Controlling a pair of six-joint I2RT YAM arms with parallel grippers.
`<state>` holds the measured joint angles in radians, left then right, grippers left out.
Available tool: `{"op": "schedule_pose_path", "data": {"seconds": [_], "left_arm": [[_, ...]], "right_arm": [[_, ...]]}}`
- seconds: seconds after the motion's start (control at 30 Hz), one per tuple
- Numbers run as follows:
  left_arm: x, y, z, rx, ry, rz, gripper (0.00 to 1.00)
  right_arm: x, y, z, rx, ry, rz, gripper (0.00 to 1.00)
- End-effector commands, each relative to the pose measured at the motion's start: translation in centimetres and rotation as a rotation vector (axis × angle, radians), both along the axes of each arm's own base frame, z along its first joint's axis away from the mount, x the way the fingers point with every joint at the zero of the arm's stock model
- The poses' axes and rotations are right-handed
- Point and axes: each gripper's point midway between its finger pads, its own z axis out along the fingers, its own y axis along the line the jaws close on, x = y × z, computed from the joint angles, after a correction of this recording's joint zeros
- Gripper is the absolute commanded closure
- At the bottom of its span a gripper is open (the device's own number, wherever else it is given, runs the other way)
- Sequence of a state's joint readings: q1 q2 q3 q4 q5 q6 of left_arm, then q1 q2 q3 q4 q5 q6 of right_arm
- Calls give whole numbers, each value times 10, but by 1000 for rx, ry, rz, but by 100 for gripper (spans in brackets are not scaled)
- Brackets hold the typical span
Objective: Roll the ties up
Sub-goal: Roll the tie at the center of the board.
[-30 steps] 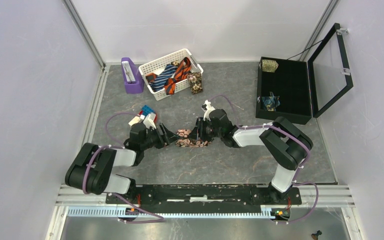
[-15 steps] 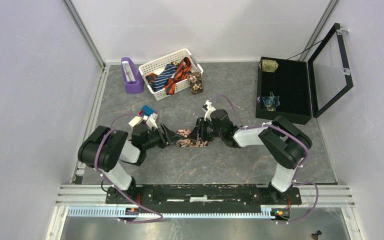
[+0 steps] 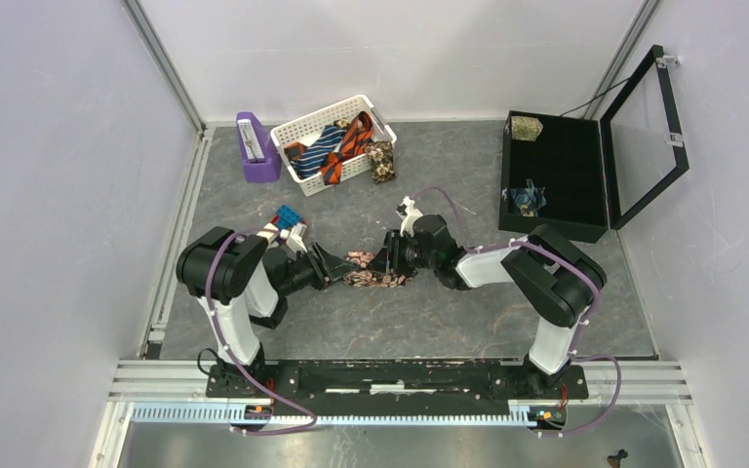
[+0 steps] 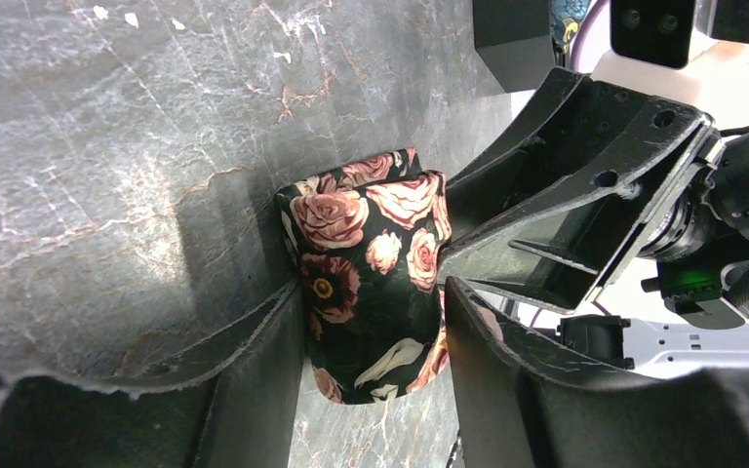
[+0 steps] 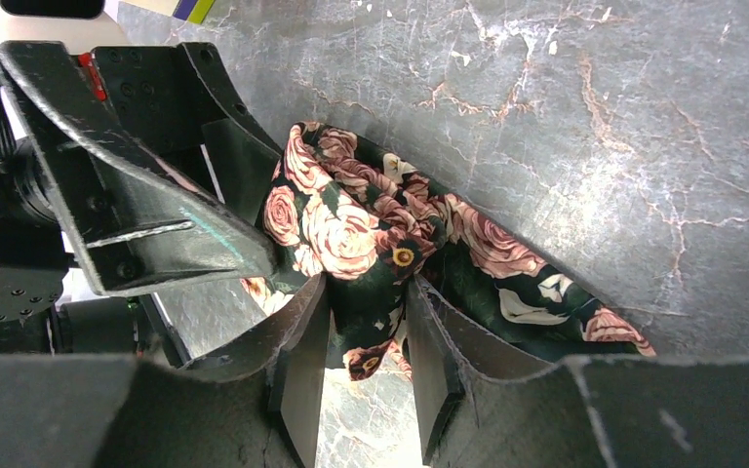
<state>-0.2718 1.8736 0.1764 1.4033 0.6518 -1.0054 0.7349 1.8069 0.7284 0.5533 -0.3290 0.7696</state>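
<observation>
The grey marbled desk [image 3: 429, 322] shows whole only in the top view. At its far right corner stands an open black case [image 3: 585, 185], lid up, with an olive-gold tie [image 3: 526, 127] and a teal tie [image 3: 527, 200] rolled in separate compartments. Along the far edge, left of centre, a white basket [image 3: 322, 112] holds a navy-white striped tie [image 3: 318, 146] and an orange-black striped tie [image 3: 351, 136], and a tan floral tie [image 3: 381, 161] hangs at its right end. A purple box [image 3: 256, 146] stands just beside the basket, toward the far left corner. Toy blocks [image 3: 288, 219] lie near the left edge, close to the left arm.

The floral tie [image 3: 371, 271] lies at the middle of the desk, between the left hand [image 3: 330, 268] and the right hand [image 3: 382, 261], which face each other. From above their grip is hard to read; the wrist views settle it. The left wrist view shows the left hand [image 4: 371, 292] with its fingers pressed on both edges of the folded tie's flat width. The right wrist view shows the right hand [image 5: 366, 288] pinching a bunched fold of the same tie, the rest trailing on the desk.
</observation>
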Motion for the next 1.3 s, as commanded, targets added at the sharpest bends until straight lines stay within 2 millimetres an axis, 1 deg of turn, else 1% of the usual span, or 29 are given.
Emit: {"op": "schedule_pose_path", "data": {"seconds": [0.0,0.17,0.27,0.37,0.4,0.5,0.6,0.7,0.87,0.9,0.97,1.03,1.27], "left_arm": [[-10,-9,3,-26,12,-39,45],[-8,-12,1,-12,12,-35,61],[-6,-11,-2,21,13,-24,66],[-5,-9,-4,75,12,-13,68],[-5,-8,-8,107,20,-14,67],[-5,-3,-16,228,46,-6,67],[-4,4,-19,382,46,4,68],[-2,16,-17,519,52,17,68],[-1,30,-12,664,57,20,68],[-1,29,-10,664,52,15,68],[1,29,-7,717,56,19,68],[-3,33,-7,806,72,7,68],[1,45,11,1037,47,-4,67]], "right_arm": [[-10,-17,-34,-99,46,-3,61],[-9,-17,-31,-94,41,-5,61],[-7,-18,-27,-90,34,-7,61],[-6,-19,-23,-86,27,-9,61],[-6,-19,-22,-86,24,-9,61],[-6,-20,-19,-85,17,-9,59],[-5,-21,-14,-85,8,-10,57],[-2,-22,-7,-79,-5,-15,53],[4,-28,8,-64,-31,-26,48],[5,-30,12,-60,-39,-31,48],[7,-36,18,-54,-45,-42,47],[9,-43,24,-48,-58,-56,46],[17,-77,39,-37,-89,-123,46]]}}
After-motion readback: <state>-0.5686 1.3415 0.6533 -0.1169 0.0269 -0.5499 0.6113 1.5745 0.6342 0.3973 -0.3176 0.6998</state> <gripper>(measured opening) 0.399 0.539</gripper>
